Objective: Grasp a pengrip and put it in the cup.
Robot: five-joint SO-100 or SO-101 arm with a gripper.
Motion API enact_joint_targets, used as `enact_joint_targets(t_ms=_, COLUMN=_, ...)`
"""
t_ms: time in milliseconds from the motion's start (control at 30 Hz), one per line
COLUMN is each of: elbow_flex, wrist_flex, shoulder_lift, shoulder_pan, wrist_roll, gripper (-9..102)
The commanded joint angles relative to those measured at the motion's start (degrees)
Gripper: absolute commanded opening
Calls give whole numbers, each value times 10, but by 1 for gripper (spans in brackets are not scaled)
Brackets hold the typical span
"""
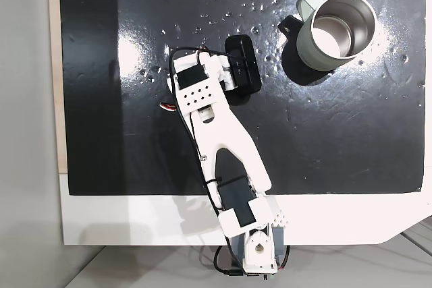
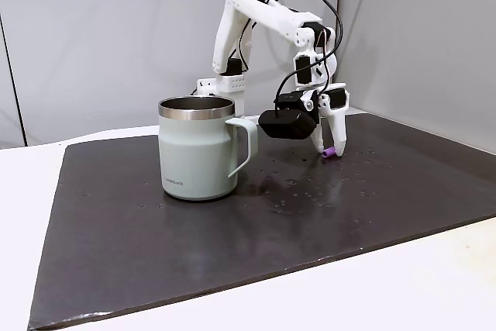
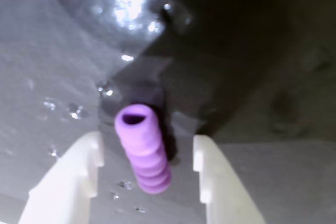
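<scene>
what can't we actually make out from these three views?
- Pengrip: in a fixed view from above, the arm covers it.
- Tool: wrist view cuts the fingers off at the bottom edge.
- Cup: its inside is hidden by its wall in a fixed view from the side.
- Mat: blurred, glared in wrist view.

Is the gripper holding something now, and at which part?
Nothing is held. The open gripper has a finger on each side of the pengrip, without touching it.
</scene>
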Motion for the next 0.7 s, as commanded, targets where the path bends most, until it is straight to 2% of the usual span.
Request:
enact_joint_targets(t_ms=0, elbow_flex=-28, wrist_flex=-10, shoulder_lift=-11, shoulder_pan=4, wrist_roll=6, gripper=17)
enact_joint_targets(t_ms=200, elbow_flex=-30, wrist_flex=-9, shoulder_lift=-12, shoulder_pan=3, wrist_roll=15, gripper=3)
enact_joint_targets(t_ms=467, elbow_flex=-30, wrist_flex=5, shoulder_lift=0, shoulder_pan=4, wrist_roll=14, gripper=2)
enact_joint_targets(t_ms=667, elbow_flex=-72, wrist_flex=90, shoulder_lift=85, shoulder_pan=32, wrist_roll=15, gripper=1)
